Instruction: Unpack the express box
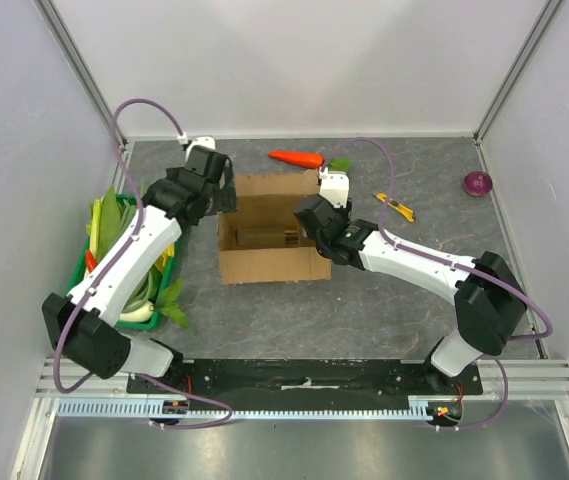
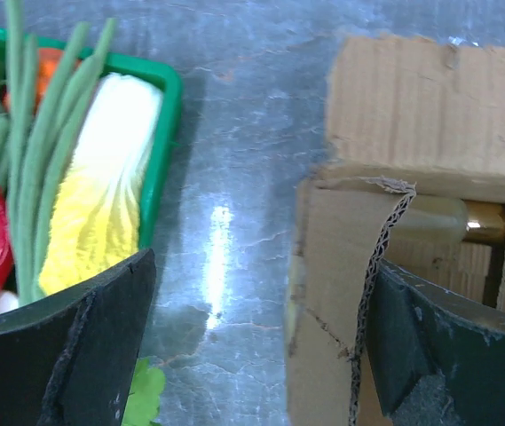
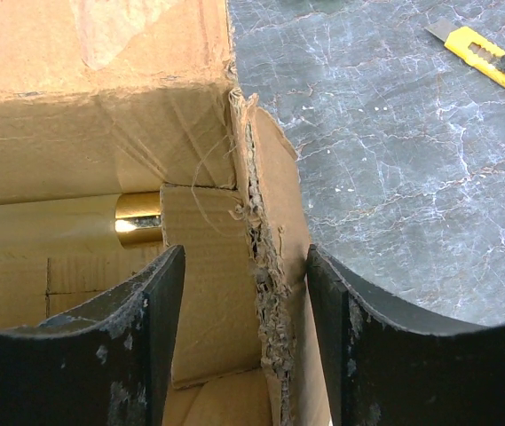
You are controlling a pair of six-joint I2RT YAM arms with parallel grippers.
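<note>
The express box [image 1: 269, 265] is brown cardboard, open at the top, its flaps spread, at mid-table. My left gripper [image 1: 224, 200] is open wide and hangs above the bare table between the vegetable tray and the box, its right finger at the box's left wall [image 2: 332, 293]. My right gripper [image 1: 314, 222] straddles the torn right wall [image 3: 265, 266] and an inward-folded flap, jaws half apart and not clamped [image 3: 246, 266]. A gold-capped item [image 3: 137, 217] lies inside the box and also shows in the left wrist view [image 2: 478, 222].
A green tray [image 1: 77, 262] of vegetables sits left of the box, with cabbage [image 2: 101, 177] and green beans. A carrot [image 1: 297, 158] lies behind the box. A yellow utility knife [image 1: 396, 207] lies to its right, and a purple onion [image 1: 477, 183] at far right.
</note>
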